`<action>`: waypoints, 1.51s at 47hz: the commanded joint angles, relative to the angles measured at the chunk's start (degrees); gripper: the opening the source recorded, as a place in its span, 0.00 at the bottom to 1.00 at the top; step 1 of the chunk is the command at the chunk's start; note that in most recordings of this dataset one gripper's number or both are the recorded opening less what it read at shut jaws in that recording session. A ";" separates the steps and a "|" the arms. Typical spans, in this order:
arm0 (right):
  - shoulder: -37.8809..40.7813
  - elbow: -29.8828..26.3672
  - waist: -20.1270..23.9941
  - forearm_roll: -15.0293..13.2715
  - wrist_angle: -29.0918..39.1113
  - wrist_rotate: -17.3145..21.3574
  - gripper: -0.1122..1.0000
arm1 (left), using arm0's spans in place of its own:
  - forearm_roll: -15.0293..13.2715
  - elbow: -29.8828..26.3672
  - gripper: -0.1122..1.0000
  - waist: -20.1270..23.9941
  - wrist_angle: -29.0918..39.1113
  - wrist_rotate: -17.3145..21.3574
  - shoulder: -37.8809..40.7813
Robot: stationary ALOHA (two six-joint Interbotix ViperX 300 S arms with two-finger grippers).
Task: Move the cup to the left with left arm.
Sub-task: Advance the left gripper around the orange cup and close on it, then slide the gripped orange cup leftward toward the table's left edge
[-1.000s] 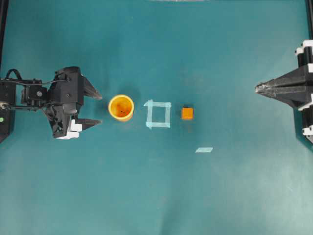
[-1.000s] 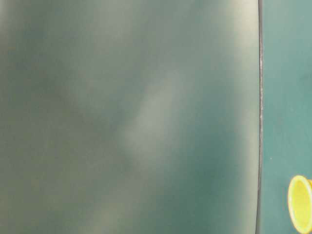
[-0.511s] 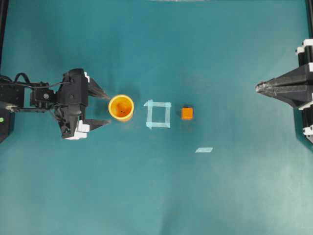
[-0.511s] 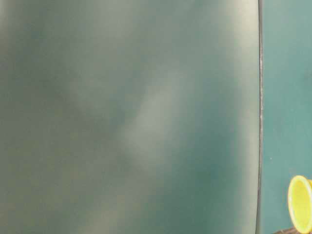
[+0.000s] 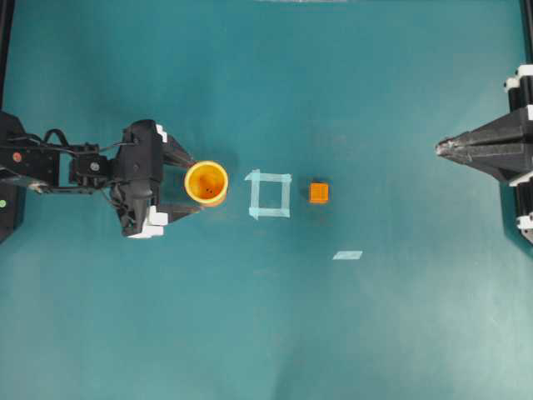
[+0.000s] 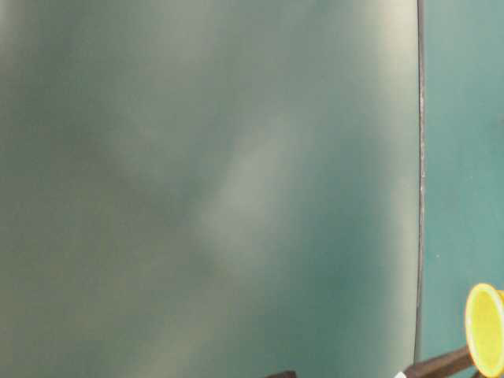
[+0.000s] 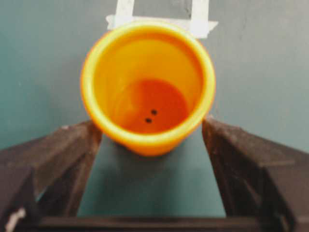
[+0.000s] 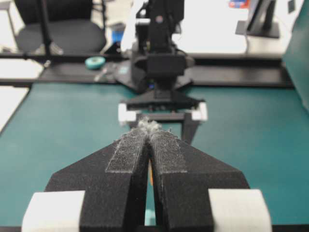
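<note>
cup (image 5: 206,182) — plain orange, no readable lettering

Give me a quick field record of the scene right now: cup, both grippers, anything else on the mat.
cup: upright, mouth up, standing left of the tape square
left gripper: jaws open, one on each side of the cup; contact cannot be told
right gripper: jaws shut, holding nothing, parked at the right edge, far from the cup
tape square: pale outline on the mat, between cup and cube
orange cube: right of the tape square, untouched
tape strip: loose piece, lower right of the cube
</note>
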 commanded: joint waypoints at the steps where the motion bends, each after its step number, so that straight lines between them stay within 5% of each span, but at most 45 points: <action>1: 0.35 -1.93 0.00 0.09 -0.26 0.18 0.10 | -0.09 -1.76 0.83 0.18 -1.14 0.00 0.44; 18: 0.70 -2.02 0.00 0.09 -0.18 1.05 0.10 | -0.09 -5.19 0.83 0.09 -2.20 0.00 4.31; 31: 1.14 -2.02 0.00 0.09 0.00 1.05 0.10 | -0.09 -4.04 0.71 0.00 -2.20 1.23 3.78; 71: 1.32 -2.11 0.09 0.18 0.18 1.05 0.10 | -0.09 -1.41 0.67 -0.18 0.44 -1.58 -1.67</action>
